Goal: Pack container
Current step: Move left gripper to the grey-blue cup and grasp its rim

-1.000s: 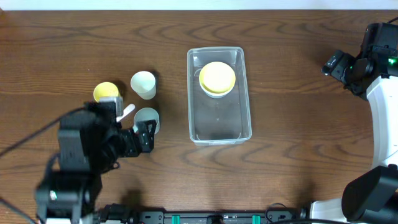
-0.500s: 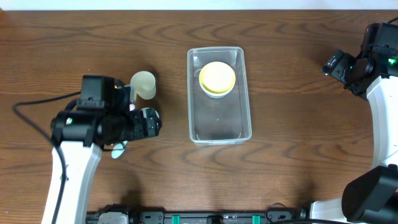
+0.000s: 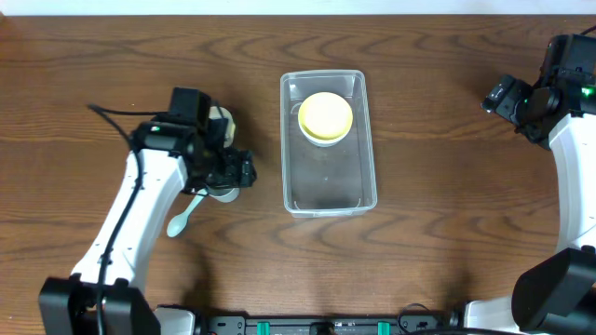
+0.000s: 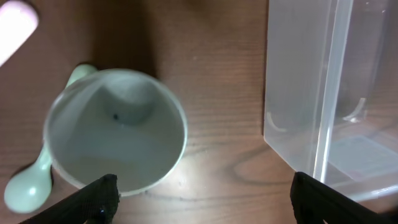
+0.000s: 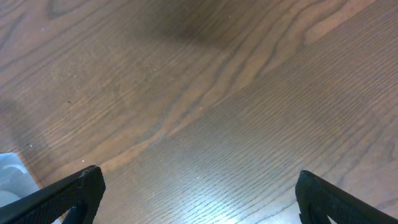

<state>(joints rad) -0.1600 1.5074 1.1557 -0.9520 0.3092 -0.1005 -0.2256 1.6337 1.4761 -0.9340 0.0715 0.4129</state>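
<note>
The container (image 3: 328, 191), a clear rectangular tub, stands mid-table with a yellow bowl (image 3: 325, 116) in its far end. Its near corner shows at the right of the left wrist view (image 4: 329, 93). My left gripper (image 3: 244, 173) is open and empty, just left of the container and over a pale cup (image 4: 118, 127). That cup stands upright and empty, with a light green spoon (image 3: 180, 220) lying beside it, also in the left wrist view (image 4: 25, 186). My right gripper (image 3: 498, 96) is open and empty over bare wood at the far right.
A white cup (image 3: 222, 119) stands behind my left arm, partly hidden by it. A corner of the container shows at the lower left of the right wrist view (image 5: 11, 171). The table is dark brown wood.
My left arm has swung from the front left up and to the right, over the cups, and now sits next to the container. It now hides the yellow cup. The right arm has not moved.
</note>
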